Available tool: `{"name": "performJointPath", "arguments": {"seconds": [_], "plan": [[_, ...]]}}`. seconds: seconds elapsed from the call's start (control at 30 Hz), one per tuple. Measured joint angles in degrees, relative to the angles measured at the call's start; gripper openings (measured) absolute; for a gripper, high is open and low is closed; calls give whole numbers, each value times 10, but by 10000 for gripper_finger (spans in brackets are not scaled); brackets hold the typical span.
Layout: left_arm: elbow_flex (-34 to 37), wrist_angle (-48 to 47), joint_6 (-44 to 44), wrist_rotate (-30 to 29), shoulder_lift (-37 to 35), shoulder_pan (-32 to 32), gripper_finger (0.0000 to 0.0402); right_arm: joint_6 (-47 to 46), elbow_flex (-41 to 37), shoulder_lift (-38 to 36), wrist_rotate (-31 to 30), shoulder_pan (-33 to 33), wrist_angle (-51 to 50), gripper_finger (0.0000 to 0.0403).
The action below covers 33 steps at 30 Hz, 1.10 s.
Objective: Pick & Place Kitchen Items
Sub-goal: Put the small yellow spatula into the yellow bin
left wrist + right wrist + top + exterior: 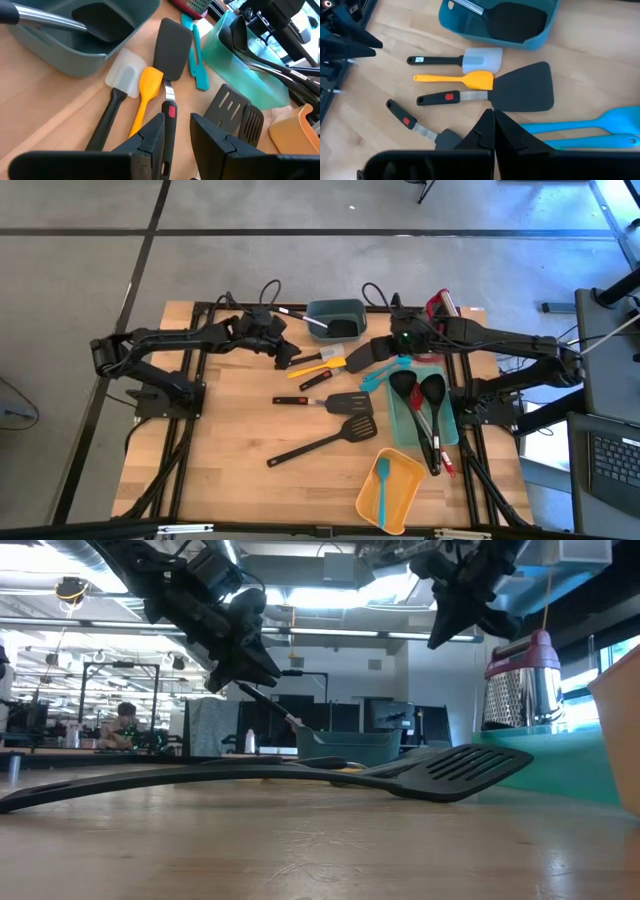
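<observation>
Several kitchen items lie flat on the wooden table between my arms: a white spatula (pixel 482 60), a yellow spatula (pixel 477 79) and a black turner with a red-trimmed handle (pixel 522 87). A black turner (pixel 515 20) lies in the blue-grey bin (pixel 335 305), with its handle sticking out over the rim. My left gripper (pixel 177 125) hangs slightly open near the red-trimmed handle, clear of the table (pixel 262 675). My right gripper (pixel 493 117) is shut, with nothing in it. It hangs above the turner's blade and two teal spatulas (pixel 590 127), also high in the low view (pixel 440 638).
Nearer the front lie another red-handled turner (pixel 345 402) and a slotted turner (pixel 330 440). A teal tray (pixel 445 425) at the right holds black ladles. An orange container (pixel 395 490) with a teal spatula stands at the front right, and a grater (pixel 520 685) at the far right.
</observation>
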<state>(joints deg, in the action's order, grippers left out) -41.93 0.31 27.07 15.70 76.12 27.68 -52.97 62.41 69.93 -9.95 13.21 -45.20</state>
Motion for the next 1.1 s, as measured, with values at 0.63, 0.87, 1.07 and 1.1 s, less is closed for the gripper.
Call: {"name": "performJointPath", "arguments": {"seconds": [0.63, 0.87, 1.07, 1.1], "plan": [[0, 31, -134, -5, 92, -42, 86, 14, 0, 58, 68, 0, 48, 0], [-13, 85, -170, 20, 149, -48, 86, 9, 0, 59, 73, 0, 56, 0], [-68, 75, -244, 3, 199, -54, 100, -2, 0, 59, 78, -1, 63, 0], [-80, 68, -261, -5, 208, -56, 107, -2, 0, 59, 78, -1, 62, 0]]}}
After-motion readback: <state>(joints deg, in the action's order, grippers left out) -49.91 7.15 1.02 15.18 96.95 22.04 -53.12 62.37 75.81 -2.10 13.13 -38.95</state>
